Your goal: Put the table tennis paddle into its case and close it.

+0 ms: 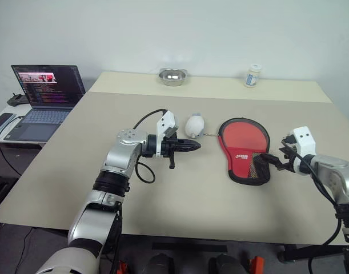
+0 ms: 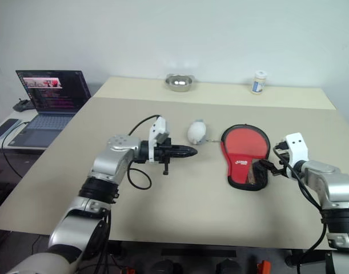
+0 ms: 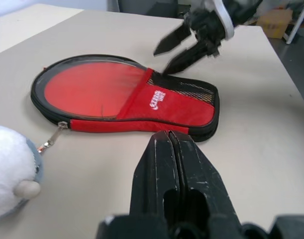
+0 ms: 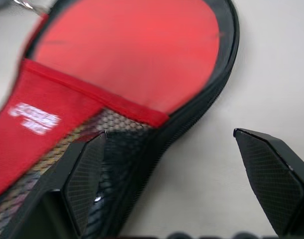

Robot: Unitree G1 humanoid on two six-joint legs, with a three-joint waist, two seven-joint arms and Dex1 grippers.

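My right claw (image 1: 272,161) stands with its fingers wide apart at the handle end of the case (image 1: 243,149), one finger over the black mesh pocket, the other over bare bench (image 1: 185,194); that arm reaches in from the right, angled down. My left claw (image 1: 191,146) is pressed together and empty, held level above the bench, pointing right toward the case. The case lies flat, the red paddle face showing through its clear panel. A white plush toy (image 1: 194,125) sits just beside its zip pull.

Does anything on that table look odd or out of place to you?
One thing: a white plush toy lies beside the case, right by its zip pull. Nothing looks spilled or damaged.
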